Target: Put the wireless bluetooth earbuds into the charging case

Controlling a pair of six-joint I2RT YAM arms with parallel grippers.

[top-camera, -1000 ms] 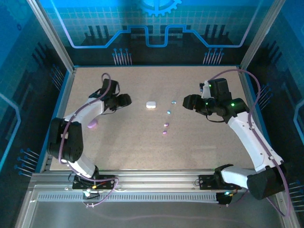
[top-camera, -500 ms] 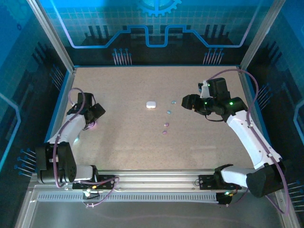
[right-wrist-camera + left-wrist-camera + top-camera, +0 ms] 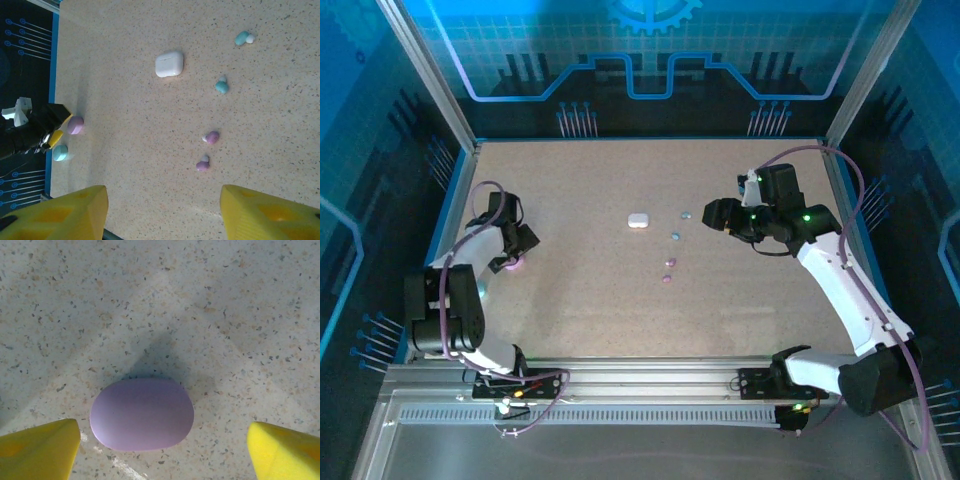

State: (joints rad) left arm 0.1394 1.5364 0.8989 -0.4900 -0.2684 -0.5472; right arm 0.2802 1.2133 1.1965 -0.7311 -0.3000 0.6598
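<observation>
Top external view shows the left gripper (image 3: 517, 250) at the left side of the table (image 3: 600, 320), right by a purple case (image 3: 512, 265). From the left wrist view, the purple case (image 3: 142, 414) lies flat on the speckled table, low in the middle of the frame. The two yellow fingers (image 3: 37, 450) sit in the lower corners, one on each side of the case. They are wide apart and do not touch it.

The right gripper (image 3: 713, 213) is at the right side of the top view, near the buds. In the right wrist view its own yellow fingers (image 3: 55, 215) are wide apart too, and they hold nothing.

A white case (image 3: 639, 220) lies near the middle of the table. Just to its right lie the two teal buds (image 3: 686, 215), one a bit lower than the other. Below them lie the two purple buds (image 3: 670, 262), close together. All four buds are on the bare table, not in any case.

At the left edge of the right wrist view, a teal case (image 3: 60, 152) lies just below the purple case.
</observation>
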